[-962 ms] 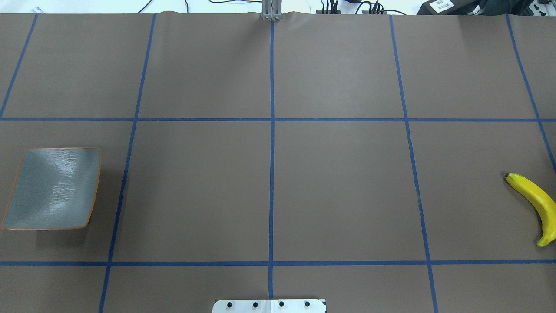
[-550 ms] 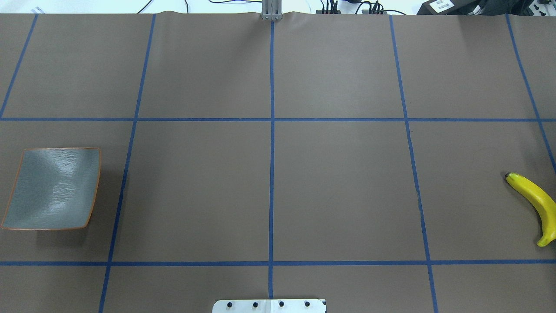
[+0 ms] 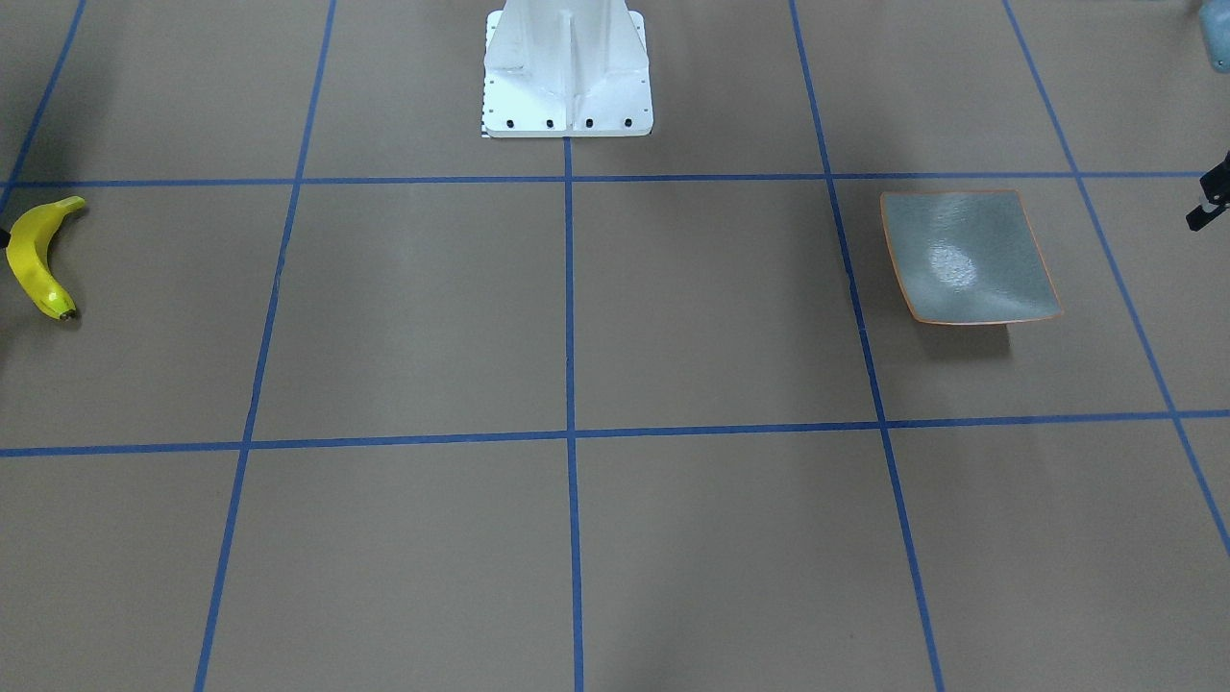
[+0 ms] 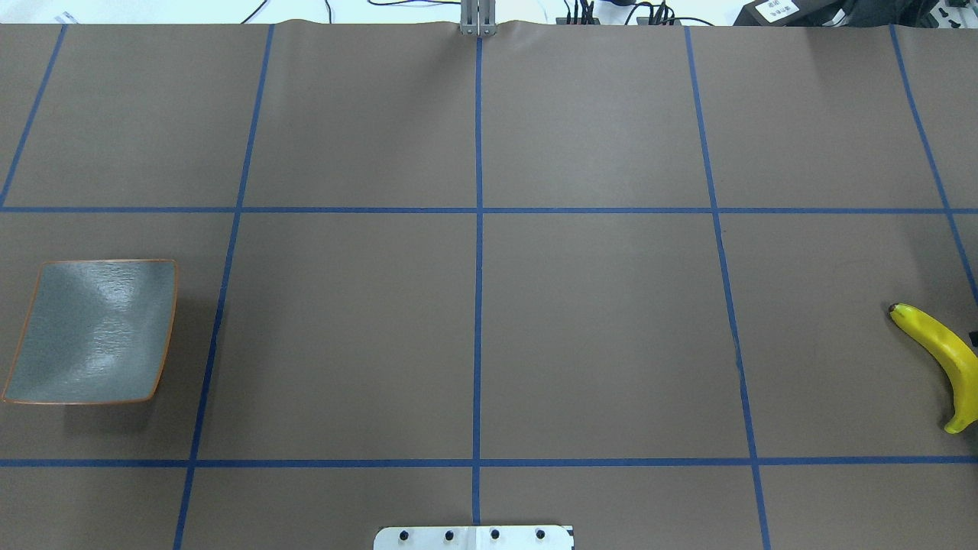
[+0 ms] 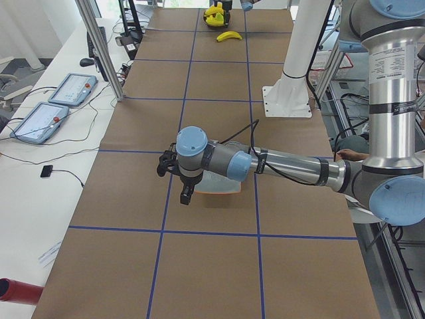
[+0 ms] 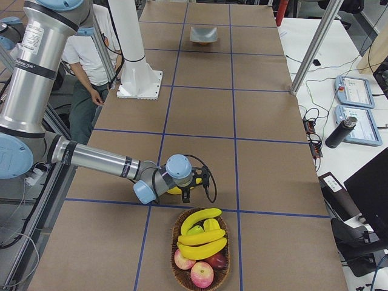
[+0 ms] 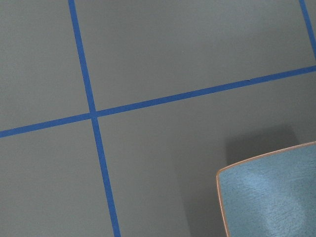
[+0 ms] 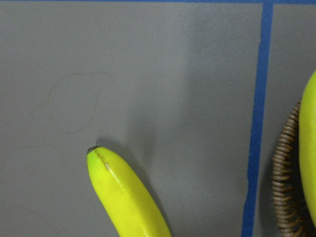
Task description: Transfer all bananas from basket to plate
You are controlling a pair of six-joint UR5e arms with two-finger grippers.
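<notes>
One plate [image 4: 95, 332]: square, grey-blue, thin orange rim, bare, flat on the brown table [image 4: 596, 321] at the robot's left end. One corner of it low and to the right in the left wrist view.

Bananas, counted: one loose banana [image 4: 938, 365] flat on the table at the robot's right end, well apart from the plate, dark tip pointing away from the robot. At least three more piled in the basket [image 6: 175, 267], as seen from the right-end camera; exact count hard to tell there. Loose one just beside the basket, outside its rim.

One basket: woven, oval, beyond the edge of the overhead view. Also in it: three round reddish fruits [image 6: 202, 274], below the bananas in that view.

Two arms. Left gripper [image 5: 174, 181] low over the table, near the plate, not touching it; parted. Right gripper [image 6: 197, 180] low over the loose banana; touching it or not, cannot tell; parted.

One white pedestal [image 3: 567, 77] at the middle of the table's robot side. One person [image 6: 85, 73] standing beside it, at the table's edge.
</notes>
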